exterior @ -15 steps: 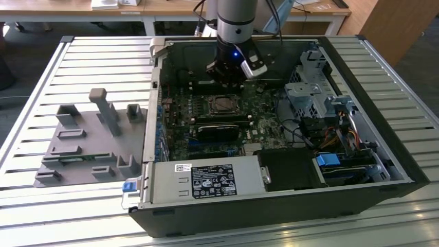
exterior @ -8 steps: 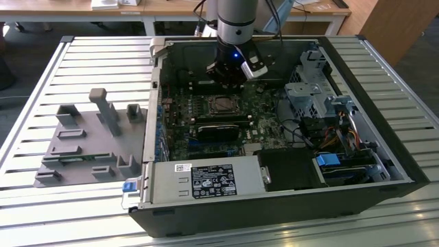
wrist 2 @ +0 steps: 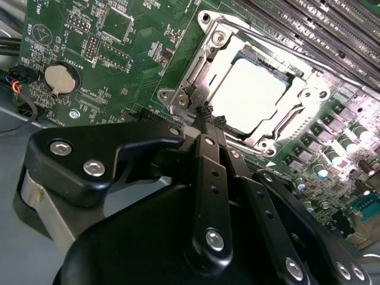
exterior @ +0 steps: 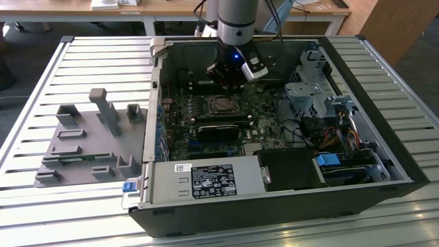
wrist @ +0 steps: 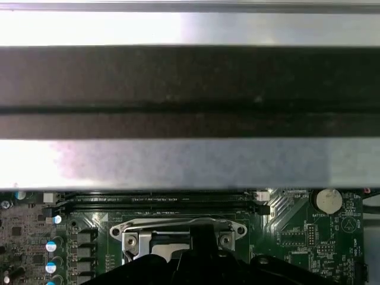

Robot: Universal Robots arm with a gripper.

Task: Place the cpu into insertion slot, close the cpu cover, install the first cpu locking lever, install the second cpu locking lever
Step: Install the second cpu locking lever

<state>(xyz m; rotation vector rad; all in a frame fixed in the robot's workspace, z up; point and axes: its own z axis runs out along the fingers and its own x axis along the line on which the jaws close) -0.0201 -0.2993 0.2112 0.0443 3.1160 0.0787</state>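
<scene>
On a slatted metal bench sits an open PC case (exterior: 384,154), the cpu (wrist 2: 248,97) already under its cpu cover (wrist 2: 193,86) near the motherboard's back edge, and the gripper (wrist 2: 207,111), clenched on nothing, could scrape the frame if it drifts.

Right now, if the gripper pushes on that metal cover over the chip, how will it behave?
The cover is a thin metal frame lying over the chip, so it would probably flex a little rather than stay rigid. It looks light, and its shiny surface may let the closed gripper tips slip. It seems to sit flat, so tipping looks unlikely.
</scene>
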